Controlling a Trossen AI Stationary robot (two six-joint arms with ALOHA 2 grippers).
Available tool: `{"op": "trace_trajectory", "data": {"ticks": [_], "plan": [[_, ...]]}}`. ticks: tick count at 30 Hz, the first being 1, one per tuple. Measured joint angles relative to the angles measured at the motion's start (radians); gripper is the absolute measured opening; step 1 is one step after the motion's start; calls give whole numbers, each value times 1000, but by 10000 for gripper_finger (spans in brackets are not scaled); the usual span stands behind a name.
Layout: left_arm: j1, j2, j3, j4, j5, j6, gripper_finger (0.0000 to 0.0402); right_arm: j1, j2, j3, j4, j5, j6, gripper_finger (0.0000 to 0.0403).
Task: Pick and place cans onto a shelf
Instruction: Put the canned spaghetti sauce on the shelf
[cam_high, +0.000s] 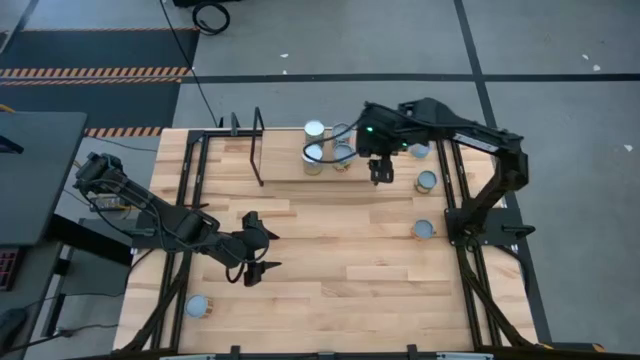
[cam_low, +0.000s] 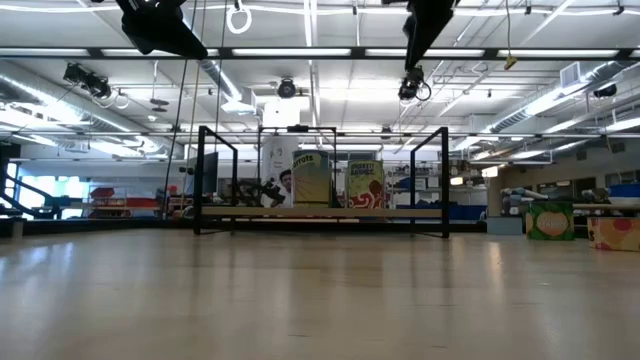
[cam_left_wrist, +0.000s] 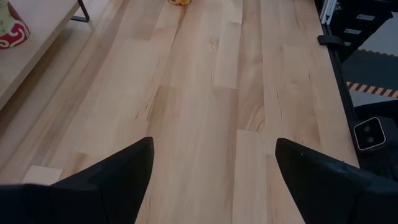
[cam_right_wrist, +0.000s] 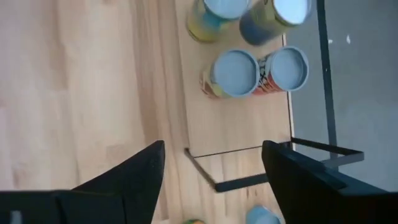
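Note:
Several cans with pale-blue tops (cam_right_wrist: 233, 73) stand upright in a cluster on the light-wood shelf (cam_right_wrist: 239, 127) at the table's far side; the high view shows them (cam_high: 314, 155) on the shelf (cam_high: 230, 160) too. My right gripper (cam_high: 378, 180) hangs high over the shelf's right part, just right of the cans, open and empty (cam_right_wrist: 211, 180). Three more cans stand on the tabletop at the right (cam_high: 427, 181) (cam_high: 423, 229) (cam_high: 420, 150), and one stands near the left front corner (cam_high: 200, 306). My left gripper (cam_high: 262, 252) waits open over bare wood (cam_left_wrist: 211, 168).
The shelf's black frame has upright posts (cam_high: 259, 145) and a thin end rail (cam_right_wrist: 249, 180) below my right gripper. Black table rails run along the left (cam_high: 185, 230) and right (cam_high: 462, 230) sides. Bare wood lies in the middle (cam_high: 340, 240).

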Motion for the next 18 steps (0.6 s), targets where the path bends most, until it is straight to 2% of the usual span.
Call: {"op": "trace_trajectory", "data": {"ticks": [5, 9, 18], "plan": [[0, 0, 0, 0, 0, 0, 341, 46, -51, 0, 34, 10, 44, 255], [0, 0, 0, 0, 0, 0, 341, 44, -46, 0, 97, 62, 32, 241], [0, 0, 0, 3, 0, 0, 341, -46, 140, 0, 221, 101, -90, 231]]}}
